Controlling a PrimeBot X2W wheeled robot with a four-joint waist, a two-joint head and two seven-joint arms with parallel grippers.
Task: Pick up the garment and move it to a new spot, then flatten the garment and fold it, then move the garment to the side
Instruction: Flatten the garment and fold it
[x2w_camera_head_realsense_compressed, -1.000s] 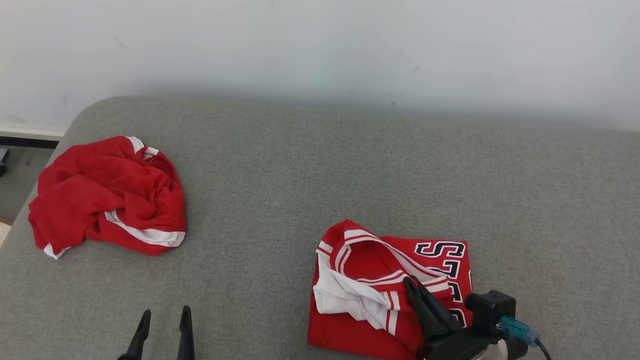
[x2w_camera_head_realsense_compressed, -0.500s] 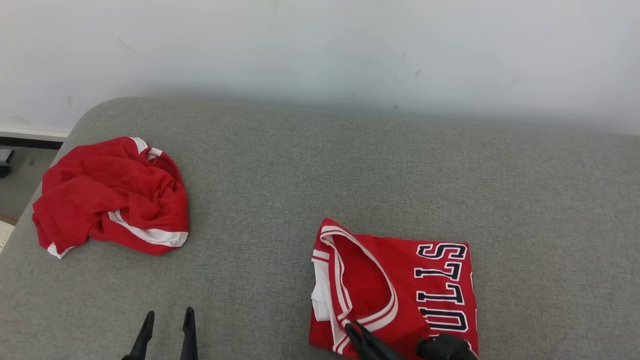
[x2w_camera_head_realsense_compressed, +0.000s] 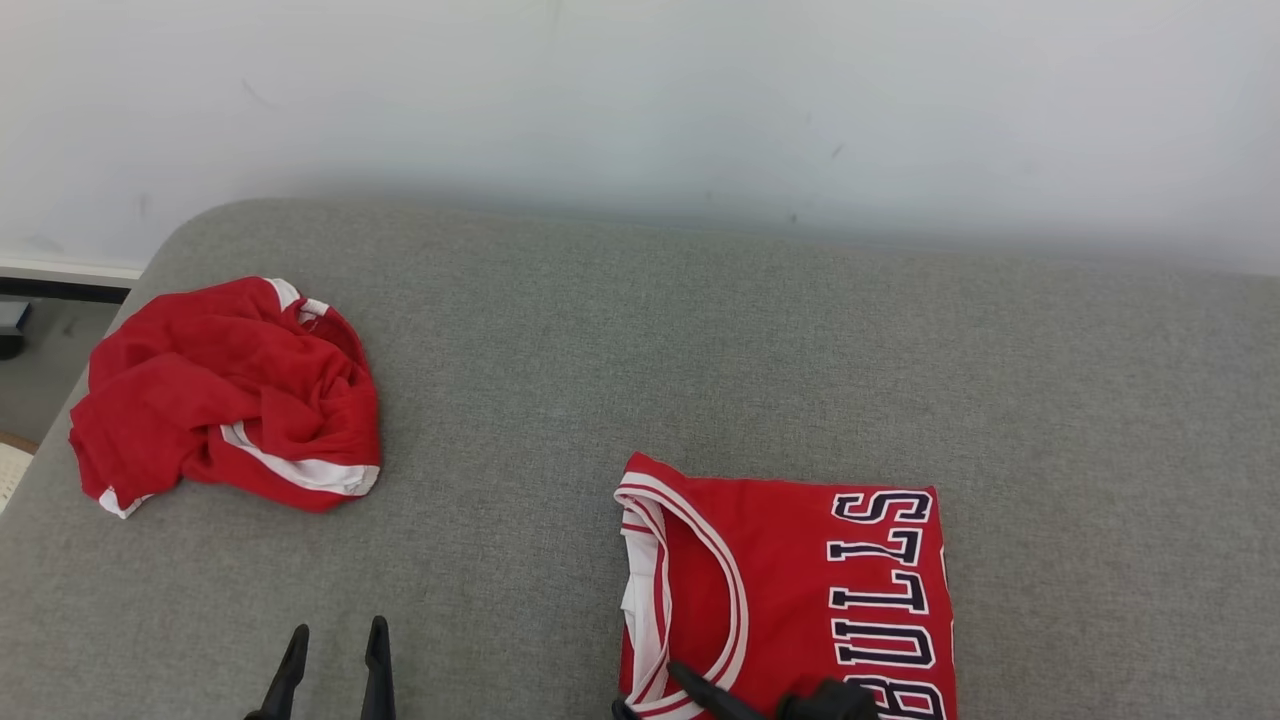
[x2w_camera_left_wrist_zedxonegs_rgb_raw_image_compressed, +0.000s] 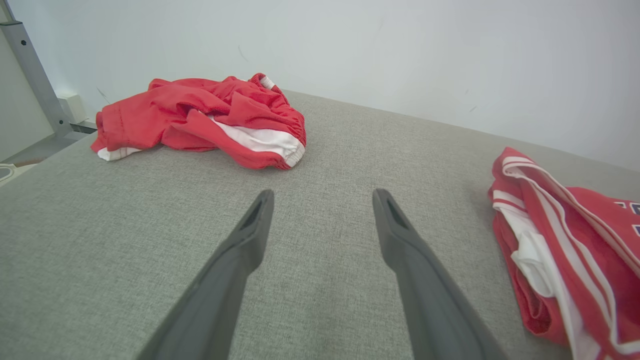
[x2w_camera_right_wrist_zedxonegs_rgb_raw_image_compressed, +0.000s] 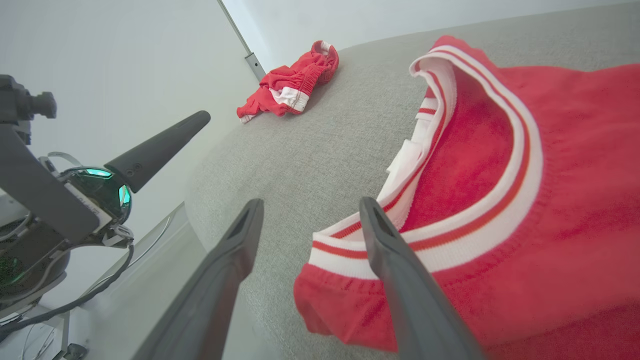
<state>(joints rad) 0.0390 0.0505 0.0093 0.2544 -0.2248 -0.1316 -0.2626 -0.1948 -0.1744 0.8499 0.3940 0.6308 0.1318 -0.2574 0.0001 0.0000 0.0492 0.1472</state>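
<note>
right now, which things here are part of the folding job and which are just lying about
In the job: folded red jersey, flat on the grey cushion; right gripper, open at its collar; left gripper, open over bare cushion.
Lying about: crumpled red garment near the cushion's far left corner.

Remote log: I read this as a bare test room, lab-like rather than domestic. Evidence: plain white wall (x2w_camera_head_realsense_compressed: 640, 90), grey fabric-covered tabletop (x2w_camera_head_realsense_compressed: 600, 350) with a rounded corner, a metal post (x2w_camera_left_wrist_zedxonegs_rgb_raw_image_compressed: 32, 75) against the wall, loose cable (x2w_camera_right_wrist_zedxonegs_rgb_raw_image_compressed: 75, 302) under the rig.
</note>
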